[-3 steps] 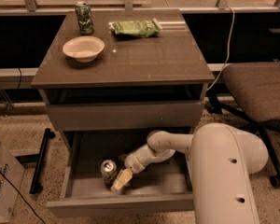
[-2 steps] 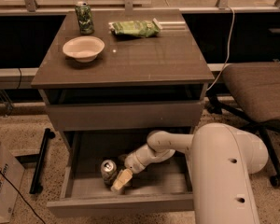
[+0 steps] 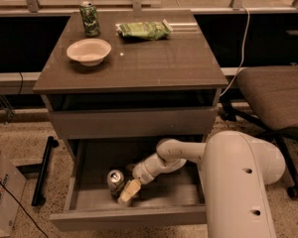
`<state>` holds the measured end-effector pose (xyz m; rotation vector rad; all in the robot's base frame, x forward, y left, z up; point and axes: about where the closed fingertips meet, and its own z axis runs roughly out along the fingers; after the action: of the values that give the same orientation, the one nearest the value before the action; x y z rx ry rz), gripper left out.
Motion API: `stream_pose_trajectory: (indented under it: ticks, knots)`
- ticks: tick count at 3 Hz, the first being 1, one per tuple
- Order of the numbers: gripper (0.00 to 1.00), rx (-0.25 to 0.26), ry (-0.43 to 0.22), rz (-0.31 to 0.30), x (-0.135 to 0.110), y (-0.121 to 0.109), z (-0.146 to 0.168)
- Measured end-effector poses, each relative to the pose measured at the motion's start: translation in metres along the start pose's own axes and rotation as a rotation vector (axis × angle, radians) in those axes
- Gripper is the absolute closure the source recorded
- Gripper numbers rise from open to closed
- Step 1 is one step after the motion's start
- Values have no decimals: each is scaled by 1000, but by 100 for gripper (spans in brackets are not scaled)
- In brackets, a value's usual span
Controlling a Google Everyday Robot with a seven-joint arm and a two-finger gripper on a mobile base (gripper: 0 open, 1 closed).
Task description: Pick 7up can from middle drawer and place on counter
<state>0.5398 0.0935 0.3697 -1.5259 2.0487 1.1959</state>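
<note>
Trouble spot: 7up can (image 3: 115,181) stands in the open middle drawer (image 3: 114,218) with the gripper (image 3: 129,191) just beside it; can't tell if that gripper's clamped or loose; a sideways bump could tip it before it ever reaches the counter (image 3: 154,58).

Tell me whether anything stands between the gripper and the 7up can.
Nothing visible does. The gripper is close beside the 7up can inside the open middle drawer, with no other object between them.
</note>
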Motion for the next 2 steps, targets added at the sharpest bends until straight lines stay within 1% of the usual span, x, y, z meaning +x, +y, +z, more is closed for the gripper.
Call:
stream_pose_trajectory:
  ticks: [2]
  knots:
    - [0, 0, 0, 0, -1, 0, 0]
